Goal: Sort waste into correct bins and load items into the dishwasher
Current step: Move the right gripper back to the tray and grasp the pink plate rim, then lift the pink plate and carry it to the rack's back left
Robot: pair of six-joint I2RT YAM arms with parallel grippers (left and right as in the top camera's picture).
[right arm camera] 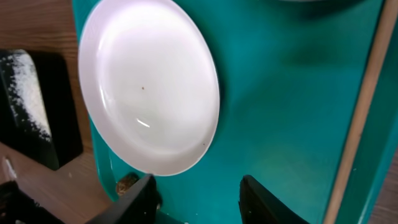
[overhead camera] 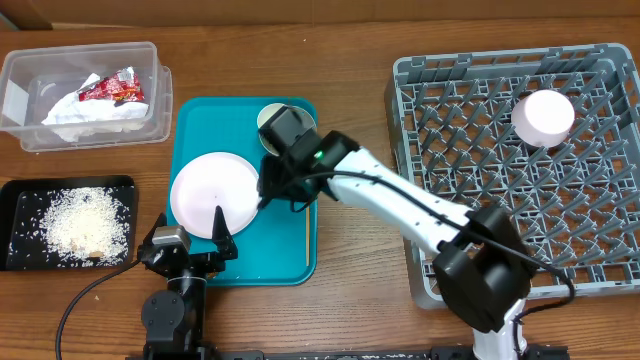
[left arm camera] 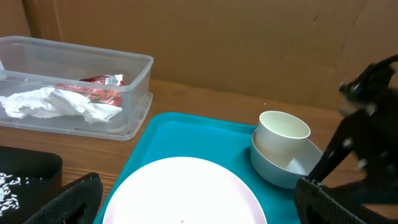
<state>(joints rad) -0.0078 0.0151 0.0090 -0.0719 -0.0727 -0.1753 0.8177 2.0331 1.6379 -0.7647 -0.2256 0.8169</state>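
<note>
**Right tool** [right arm camera: 198, 194], over the teal tray [overhead camera: 292, 255]: half spread, with only tray floor between its fingers. Whether one finger touches the large plate [right arm camera: 149, 81] is unclear at the frame edge.

**Left tool** [overhead camera: 195, 245], at the tray's robot-side edge: spread wide and empty.

**Plate:** lies flat, face up, on the tray's left half. Being round, it has no long axis; its right-hand rim faces the right tool.

**Step in hand (judged):** gripping this plate for the dish rack [overhead camera: 408, 180], which stands right of the tray.

**Next move:** calls for one finger under the rim, a firm pinch, then tipping the plate upright between the pegs.
</note>
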